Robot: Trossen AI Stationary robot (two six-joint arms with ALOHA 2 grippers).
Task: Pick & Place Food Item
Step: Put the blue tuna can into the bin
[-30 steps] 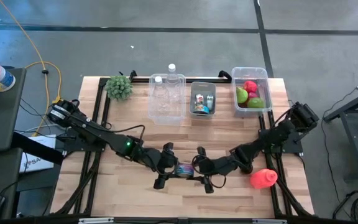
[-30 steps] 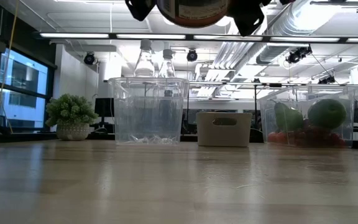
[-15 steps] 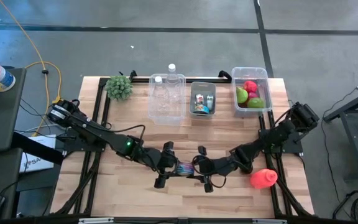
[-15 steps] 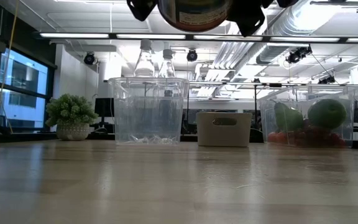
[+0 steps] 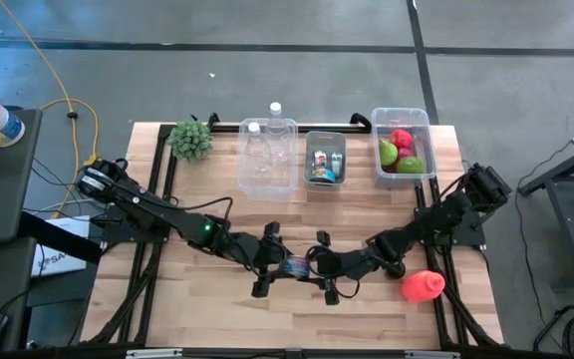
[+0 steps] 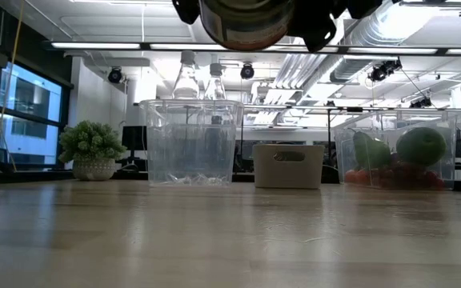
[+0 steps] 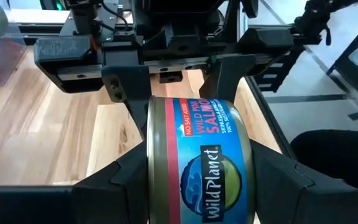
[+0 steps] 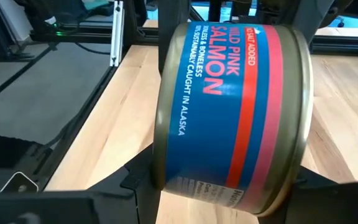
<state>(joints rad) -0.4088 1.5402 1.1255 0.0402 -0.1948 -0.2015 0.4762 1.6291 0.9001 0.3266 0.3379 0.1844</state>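
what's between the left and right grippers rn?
A salmon can, held off the table between the left gripper and right gripper; clearest in both wrist views.

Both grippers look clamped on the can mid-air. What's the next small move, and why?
Probably open the left gripper a little and let go. The salmon can hangs above the table with the fingers of both arms on it, so this looks like a handover. The right gripper sits nearer the middle bin that already holds packaged food, so it seems the one to carry on.
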